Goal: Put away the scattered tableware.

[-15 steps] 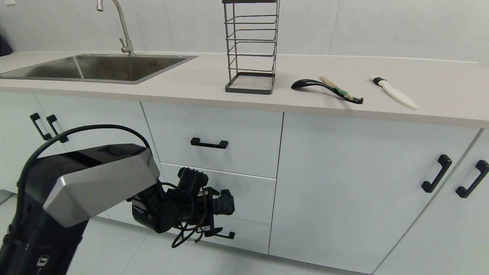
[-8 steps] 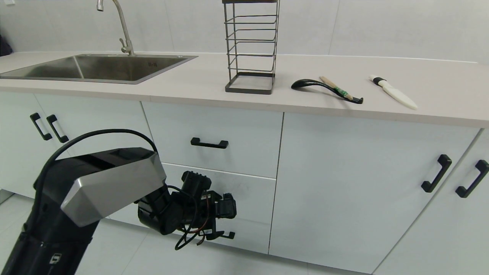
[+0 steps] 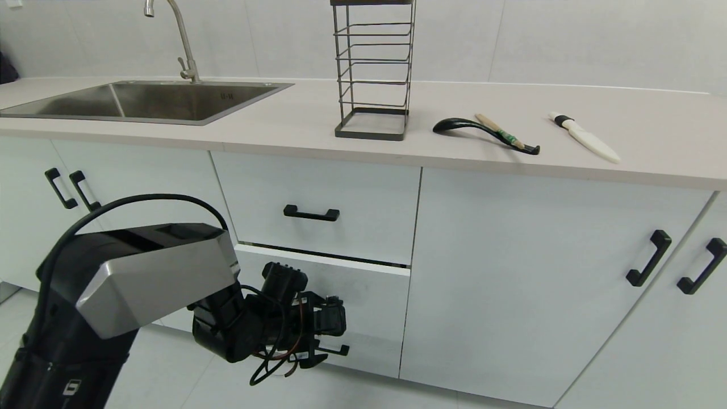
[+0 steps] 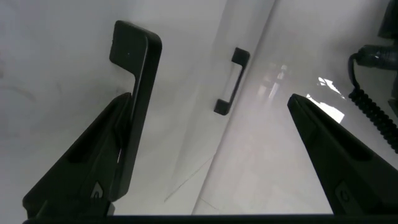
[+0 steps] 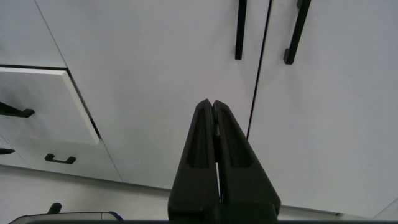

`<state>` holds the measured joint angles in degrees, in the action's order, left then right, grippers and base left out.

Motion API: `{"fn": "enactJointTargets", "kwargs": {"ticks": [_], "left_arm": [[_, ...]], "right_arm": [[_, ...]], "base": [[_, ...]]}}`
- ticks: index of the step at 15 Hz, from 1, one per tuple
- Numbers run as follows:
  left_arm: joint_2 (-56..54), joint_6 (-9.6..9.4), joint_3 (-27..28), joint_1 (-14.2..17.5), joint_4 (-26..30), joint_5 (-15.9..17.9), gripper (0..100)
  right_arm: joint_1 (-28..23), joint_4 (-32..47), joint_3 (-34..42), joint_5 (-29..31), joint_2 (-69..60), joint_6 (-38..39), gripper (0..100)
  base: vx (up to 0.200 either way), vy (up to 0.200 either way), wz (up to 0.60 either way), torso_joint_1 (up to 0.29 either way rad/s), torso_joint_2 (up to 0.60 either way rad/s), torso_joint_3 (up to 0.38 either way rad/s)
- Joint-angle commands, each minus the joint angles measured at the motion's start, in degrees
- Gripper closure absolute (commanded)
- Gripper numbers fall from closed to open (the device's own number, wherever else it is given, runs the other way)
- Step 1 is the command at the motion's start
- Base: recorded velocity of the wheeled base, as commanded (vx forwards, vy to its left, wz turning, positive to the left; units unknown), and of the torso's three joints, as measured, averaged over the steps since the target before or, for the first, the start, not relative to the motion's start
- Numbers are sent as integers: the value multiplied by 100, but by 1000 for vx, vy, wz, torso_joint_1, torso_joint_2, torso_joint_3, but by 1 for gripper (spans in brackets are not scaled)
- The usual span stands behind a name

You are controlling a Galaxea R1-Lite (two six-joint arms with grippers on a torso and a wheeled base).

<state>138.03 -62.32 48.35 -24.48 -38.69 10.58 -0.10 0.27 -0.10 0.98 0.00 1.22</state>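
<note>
**Left jaws at the lower drawer, tableware along the front edge**

The left jaws stand apart, with the black bar handle [image 4: 134, 106] of the white lower drawer [image 3: 363, 289] just beside one of them. The drawer front sits slightly out. The right jaws are pressed together. Near the front edge of the pale surface [image 3: 284, 128] lie a black curved ladle [image 3: 454, 124], a thin green-banded wooden stick [image 3: 489, 123] against its handle, and a white knife [image 3: 588, 140] towards the right end.

Lower drawer handle [image 3: 339, 349] partly behind left end effector [image 3: 328, 328]; wire rack [image 3: 372, 133] top out of frame.
</note>
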Motion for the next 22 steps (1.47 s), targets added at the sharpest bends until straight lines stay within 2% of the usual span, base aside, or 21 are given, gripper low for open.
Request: {"fn": "enactJointTargets", "kwargs": {"ticks": [1, 5, 7, 9, 10, 11, 12, 13, 16, 17, 19, 20, 21, 22], "left_arm": [[-66, 0, -124, 5, -15, -3, 0], [-216, 0, -185, -4, -15, -3, 0], [-910, -8, -590, -13, -15, -3, 0], [-2246, 62, -1346, -127, 81, -3, 0], [-3046, 185, -1697, -277, 398, -12, 0], [-3793, 440, -1820, -444, 995, -3, 0], [-4390, 651, -1767, -549, 1567, 5, 0], [-4680, 721, -1609, -523, 1848, 76, 0], [-4663, 668, -1196, -119, 1962, 638, 0], [-4408, 598, -1135, 66, 1962, 946, 0], [-3872, 176, -915, 365, 1936, 1113, 0], [-3731, 62, -765, 418, 1944, 1122, 0], [-3318, -167, -326, 497, 1971, 1183, 0], [-3081, -272, -133, 497, 1971, 1218, 0]], "right_arm": [[1, 0, 1, -1, 9, 1, 100], [1, 0, 1, -1, 9, 1, 100], [1, 0, 1, -1, 9, 1, 100], [1, 0, 1, -1, 9, 1, 100], [1, 0, 1, -1, 9, 1, 100], [1, 0, 1, 8, 9, 1, 100], [1, 0, 1, 8, 9, 1, 100], [1, 0, 1, -1, 9, 1, 100], [1, 0, 1, -1, 9, 1, 100], [1, 0, 1, -1, 9, 1, 100], [1, 0, 1, -1, 9, 1, 100], [1, 0, 1, -1, 9, 1, 100], [1, 0, 1, -1, 9, 1, 100], [1, 0, 1, -1, 9, 1, 100]], "base": [[0, 0, 0, 0, 0, 0], [0, 0, 0, 0, 0, 0], [0, 0, 0, 0, 0, 0], [0, 0, 0, 0, 0, 0], [0, 0, 0, 0, 0, 0], [0, 0, 0, 0, 0, 0], [0, 0, 0, 0, 0, 0], [0, 0, 0, 0, 0, 0], [0, 0, 0, 0, 0, 0], [0, 0, 0, 0, 0, 0], [0, 0, 0, 0, 0, 0], [0, 0, 0, 0, 0, 0], [0, 0, 0, 0, 0, 0], [0, 0, 0, 0, 0, 0]]}}
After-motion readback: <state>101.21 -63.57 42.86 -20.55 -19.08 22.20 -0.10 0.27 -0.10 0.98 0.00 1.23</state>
